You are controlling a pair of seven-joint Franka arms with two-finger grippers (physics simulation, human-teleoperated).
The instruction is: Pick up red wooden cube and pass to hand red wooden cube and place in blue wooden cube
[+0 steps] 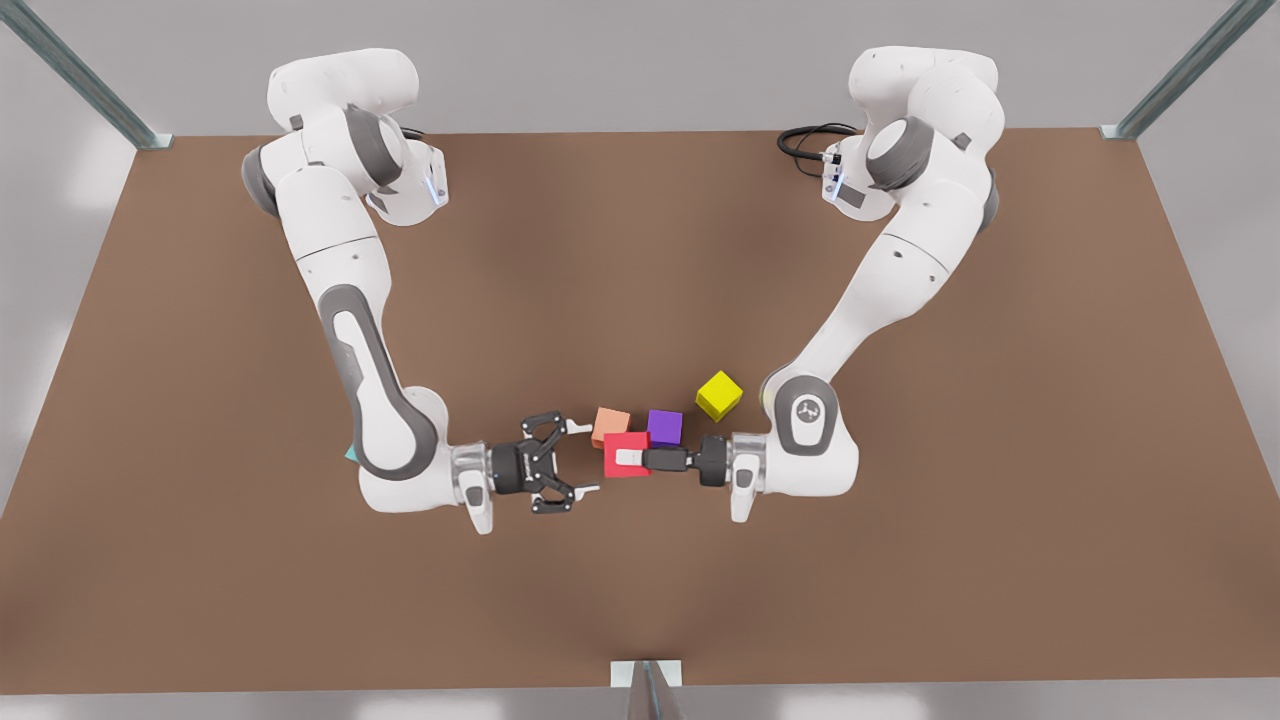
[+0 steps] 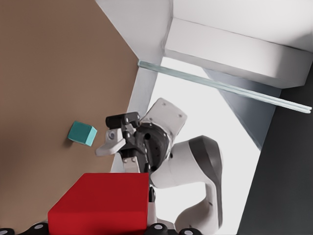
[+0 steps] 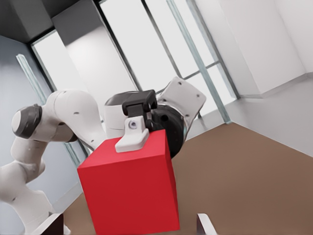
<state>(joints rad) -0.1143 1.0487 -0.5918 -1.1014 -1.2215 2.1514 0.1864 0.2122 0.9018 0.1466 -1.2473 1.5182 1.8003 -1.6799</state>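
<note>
Cubes: five, one of each colour. Arms: two.

Left gripper [image 1: 632, 458], on the front view's right arm, jaws clamped on the red cube [image 1: 622, 442]; one white pad lies on its top face. The cube looks to be clear of the bench [image 1: 640, 250], though that's hard to judge.

Hand [image 1: 585, 458], the right gripper, faces the cube from the front view's left, jaws apart, near but not touching.

Salmon cube [image 1: 610, 424] and purple cube [image 1: 665, 425] sit just behind. Yellow cube [image 1: 719, 395] farther back. Teal cube [image 2: 82, 133] on the bench by the right arm's wrist.
</note>
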